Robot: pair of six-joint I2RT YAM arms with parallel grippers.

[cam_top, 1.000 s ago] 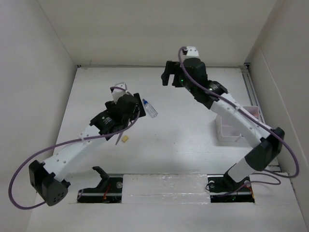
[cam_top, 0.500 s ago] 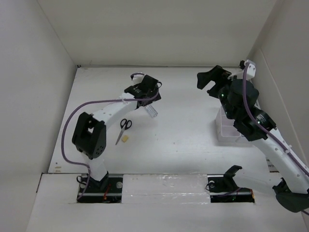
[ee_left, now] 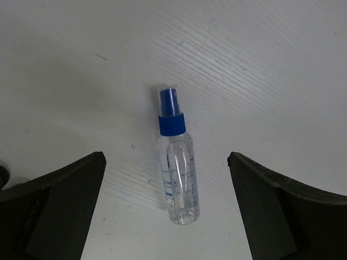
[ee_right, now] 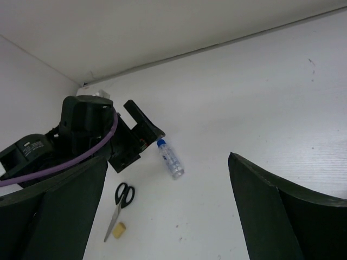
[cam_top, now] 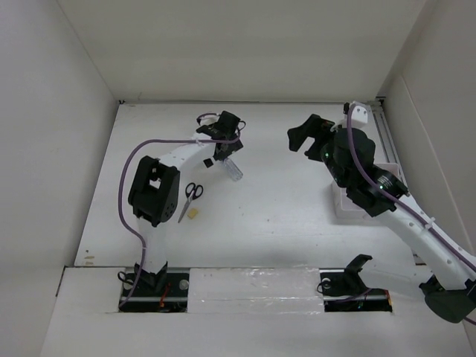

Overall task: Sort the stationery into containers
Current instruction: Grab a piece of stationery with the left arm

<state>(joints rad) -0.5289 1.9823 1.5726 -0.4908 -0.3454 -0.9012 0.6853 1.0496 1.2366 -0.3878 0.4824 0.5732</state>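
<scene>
The blue-capped clear spray bottle (ee_left: 177, 165) lies flat on the white table, cap pointing away from me in the left wrist view. My left gripper (ee_left: 165, 160) hangs over it, open, one finger on each side and neither touching it. From the top view the left gripper (cam_top: 226, 147) sits just above the bottle (cam_top: 235, 171). Black-handled scissors (cam_top: 190, 198) and a small yellow eraser (cam_top: 193, 214) lie nearer the left arm's base. My right gripper (cam_top: 303, 135) is raised over mid-table, open and empty. The right wrist view takes in the bottle (ee_right: 170, 159), scissors (ee_right: 120, 201) and eraser (ee_right: 119, 231).
A translucent white container (cam_top: 346, 208) stands at the right, partly hidden under my right arm. White walls close in the table at the back and both sides. The left arm's purple cable (cam_top: 126, 201) loops out to the left.
The left arm has swung forward and set its gripper down over the bottle. The right gripper swung out to the right, then came back left towards mid-table. No object has moved.
</scene>
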